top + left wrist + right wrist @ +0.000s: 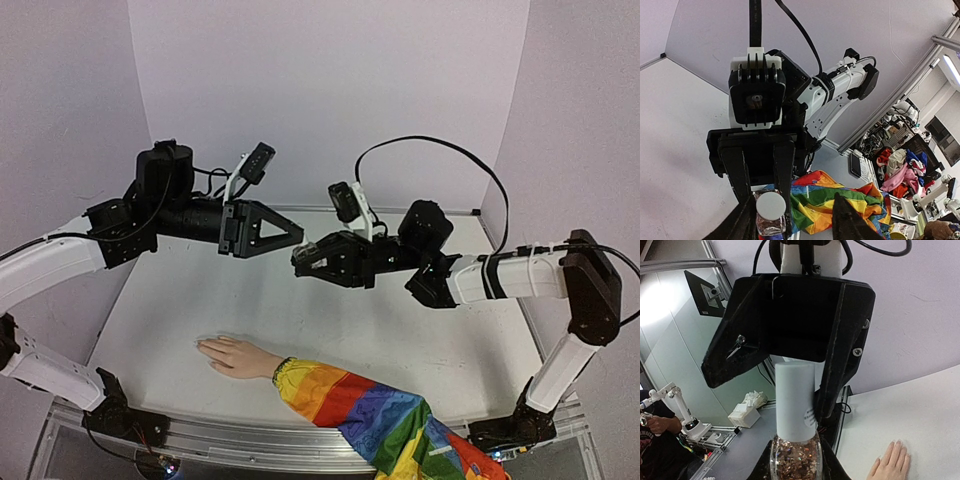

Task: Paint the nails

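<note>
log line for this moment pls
right gripper: shut on glitter polish bottle | left gripper: open around white cap | mannequin hand: flat on table

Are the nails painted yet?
Not yet. Done: the right gripper holds the glitter bottle up off the table. In hand: the left gripper stands open around its white cap, which is on. Left: take the cap off and paint the nails of the mannequin hand, which look bare.
</note>
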Robot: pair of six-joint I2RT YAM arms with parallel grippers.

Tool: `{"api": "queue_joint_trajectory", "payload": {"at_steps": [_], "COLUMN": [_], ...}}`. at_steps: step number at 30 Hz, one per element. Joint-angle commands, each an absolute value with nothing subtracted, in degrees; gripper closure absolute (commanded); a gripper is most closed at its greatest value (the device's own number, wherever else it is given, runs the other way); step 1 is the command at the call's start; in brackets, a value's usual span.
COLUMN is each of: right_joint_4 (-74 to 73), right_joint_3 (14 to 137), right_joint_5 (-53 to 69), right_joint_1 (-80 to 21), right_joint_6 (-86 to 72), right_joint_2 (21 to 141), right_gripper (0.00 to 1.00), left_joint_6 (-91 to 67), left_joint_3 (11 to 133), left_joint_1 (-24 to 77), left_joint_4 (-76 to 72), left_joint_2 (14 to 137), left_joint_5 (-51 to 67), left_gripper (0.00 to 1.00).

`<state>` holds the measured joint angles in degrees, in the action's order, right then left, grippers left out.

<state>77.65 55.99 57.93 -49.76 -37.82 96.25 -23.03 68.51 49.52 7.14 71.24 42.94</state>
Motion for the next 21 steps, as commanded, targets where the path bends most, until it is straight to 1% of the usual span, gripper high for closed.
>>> {"api": "queue_joint_trajectory", "payload": {"at_steps": [1, 3, 8, 12, 15, 16, 18, 19, 20, 21], "right_joint_4": [85.34, 85.44, 85.48, 85.32, 81.24, 76.85, 64.42, 59.79, 55.47, 50.90], "right_joint_3": [58.80, 58.88, 58.93, 58.93, 58.27, 58.24, 58.99, 59.01, 58.87, 58.81], "right_joint_5": [60.06, 60.44, 61.14, 60.28, 55.87, 52.77, 42.71, 35.11, 24.70, 1.46], "right_joint_1": [-49.73, -49.74, -49.71, -49.66, -49.54, -49.53, -49.57, -49.59, -50.31, -52.28], "right_joint_6": [-39.51, -39.47, -38.73, -37.56, -33.40, -30.17, -21.99, -19.32, -17.11, -14.16], "right_joint_2": [96.04, 96.22, 96.74, 97.00, 95.78, 94.75, 92.40, 91.08, 89.51, 87.82], "right_gripper": [1.00, 1.00, 1.00, 1.00, 1.00, 1.00, 1.00, 1.00, 1.00, 1.00], "left_joint_6": [-22.90, -22.79, -22.09, -21.40, -20.73, -20.55, -20.12, -20.00, -20.08, -20.42], "left_joint_3": [70.68, 70.82, 71.57, 72.28, 72.23, 72.06, 71.52, 71.29, 71.02, 70.86], "left_joint_1": [49.65, 49.66, 49.68, 49.66, 49.66, 49.66, 49.66, 49.65, 49.71, 49.66], "left_joint_4": [3.82, 3.78, 3.87, 3.82, 4.00, 4.10, 4.37, 4.62, 4.84, 5.10], "left_joint_2": [72.71, 73.16, 74.07, 74.80, 75.36, 75.33, 75.33, 75.32, 75.32, 75.43], "left_joint_5": [44.37, 43.87, 42.48, 41.00, 39.30, 38.17, 35.81, 34.47, 33.03, 31.29], "left_gripper": [0.52, 0.55, 0.67, 0.83, 0.96, 0.99, 1.00, 1.00, 1.00, 1.00]}}
